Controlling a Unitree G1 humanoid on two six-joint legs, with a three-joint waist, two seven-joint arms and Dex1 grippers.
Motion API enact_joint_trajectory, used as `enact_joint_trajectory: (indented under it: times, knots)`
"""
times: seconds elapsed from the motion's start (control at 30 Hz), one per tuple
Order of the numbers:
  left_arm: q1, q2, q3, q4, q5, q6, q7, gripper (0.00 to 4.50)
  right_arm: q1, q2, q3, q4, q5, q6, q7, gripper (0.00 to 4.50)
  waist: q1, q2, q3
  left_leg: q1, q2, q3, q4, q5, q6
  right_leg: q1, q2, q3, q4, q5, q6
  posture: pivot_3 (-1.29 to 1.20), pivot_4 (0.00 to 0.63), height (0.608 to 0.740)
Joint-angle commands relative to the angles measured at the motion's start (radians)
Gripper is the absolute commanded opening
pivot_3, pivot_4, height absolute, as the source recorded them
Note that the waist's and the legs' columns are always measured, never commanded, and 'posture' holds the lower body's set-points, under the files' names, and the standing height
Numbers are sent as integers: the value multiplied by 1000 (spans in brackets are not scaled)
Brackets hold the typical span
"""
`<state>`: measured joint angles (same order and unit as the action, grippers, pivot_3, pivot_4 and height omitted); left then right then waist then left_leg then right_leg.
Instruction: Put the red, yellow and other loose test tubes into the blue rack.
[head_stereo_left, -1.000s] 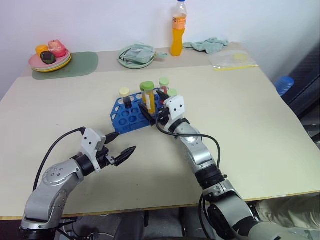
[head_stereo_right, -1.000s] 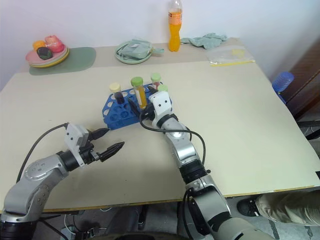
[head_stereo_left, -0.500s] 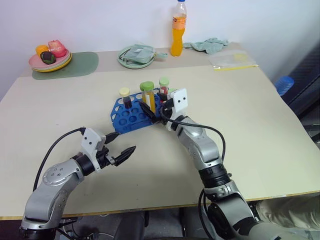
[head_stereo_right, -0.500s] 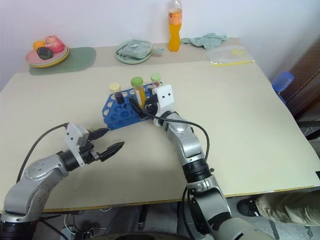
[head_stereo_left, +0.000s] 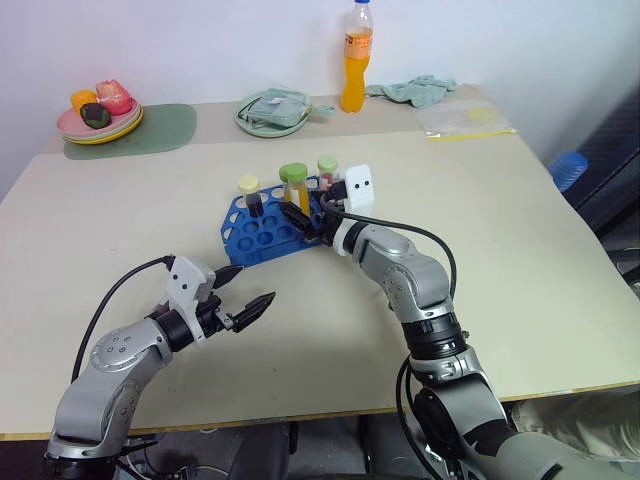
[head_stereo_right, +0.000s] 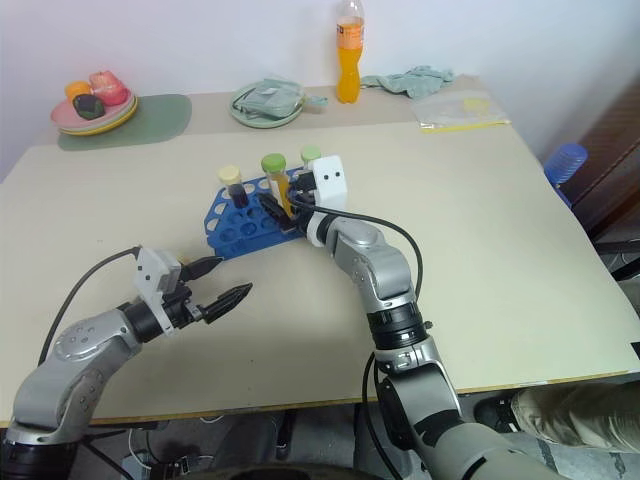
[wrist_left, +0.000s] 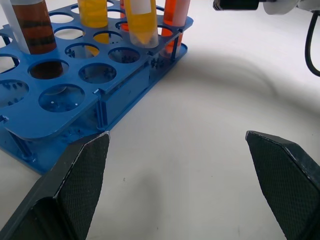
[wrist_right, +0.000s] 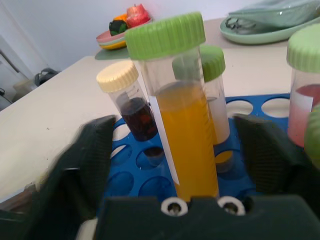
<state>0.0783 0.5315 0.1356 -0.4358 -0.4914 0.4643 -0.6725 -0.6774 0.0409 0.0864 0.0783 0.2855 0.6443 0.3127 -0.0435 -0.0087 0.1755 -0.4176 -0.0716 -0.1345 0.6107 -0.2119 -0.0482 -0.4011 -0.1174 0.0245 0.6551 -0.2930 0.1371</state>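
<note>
While the left gripper (head_stereo_left: 244, 287) hovers with fingers spread wide over bare table (head_stereo_left: 520, 240) near the blue rack (head_stereo_left: 262, 232), the right gripper (wrist_right: 170, 150) straddles the upright green-capped yellow tube (wrist_right: 179, 112) in the rack; whether it grips is unclear.

Along the far edge of your beige bench (head_stereo_left: 520, 250) there's a tall plastic bottle of orange drink (head_stereo_left: 357, 57), a crumpled teal cloth (head_stereo_left: 415, 89) just to its right, and a clear plastic bag (head_stereo_left: 465, 120) nearer the corner. Far left, pink plates with toy fruit (head_stereo_left: 99, 112) sit on a green oval mat (head_stereo_left: 150, 131). A pale green plate holding a folded cloth (head_stereo_left: 273, 110) sits left of the bottle.
</note>
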Motion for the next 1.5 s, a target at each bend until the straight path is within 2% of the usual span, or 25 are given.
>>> enact_joint_trajectory:
  times: [0.03, 0.8, 0.87, 0.93, 1.2, 1.5]
  knots:
    - [2, -3, 6, -33, -3, -24, 3, 4500, -24, 7, 4, -51, 4, -4, -3, 2691, 0, 0, 0, 0, 0, 0, 0, 0, 0, 0, 0, 0, 0, 0, 0, 0, 150, 740]
    - [-3, -9, 0, -27, -1, -29, 7, 4500, -1, 7, 31, -72, -17, -15, -10, 2691, 0, 0, 0, 0, 0, 0, 0, 0, 0, 0, 0, 0, 0, 0, 0, 0, 150, 740]
    - [-2, -10, -1, -27, 0, -29, 8, 4500, -2, 10, 30, -68, -19, -13, -14, 2116, 0, 0, 0, 0, 0, 0, 0, 0, 0, 0, 0, 0, 0, 0, 0, 0, 150, 740]
    - [-2, -11, -2, -26, 1, -30, 9, 4500, -4, 11, 32, -63, -32, -16, -27, 1342, 0, 0, 0, 0, 0, 0, 0, 0, 0, 0, 0, 0, 0, 0, 0, 0, 150, 740]
    - [2, -11, -1, -27, 3, -32, 9, 4500, 4, 4, 52, -68, -50, -35, -23, 1342, 0, 0, 0, 0, 0, 0, 0, 0, 0, 0, 0, 0, 0, 0, 0, 0, 150, 740]
    - [-1, -11, -1, -23, 3, -33, 7, 4500, 87, -25, 142, -43, -160, -288, 15, 1342, -1, 0, 0, 0, 0, 0, 0, 0, 0, 0, 0, 0, 0, 0, 0, 0, 150, 740]
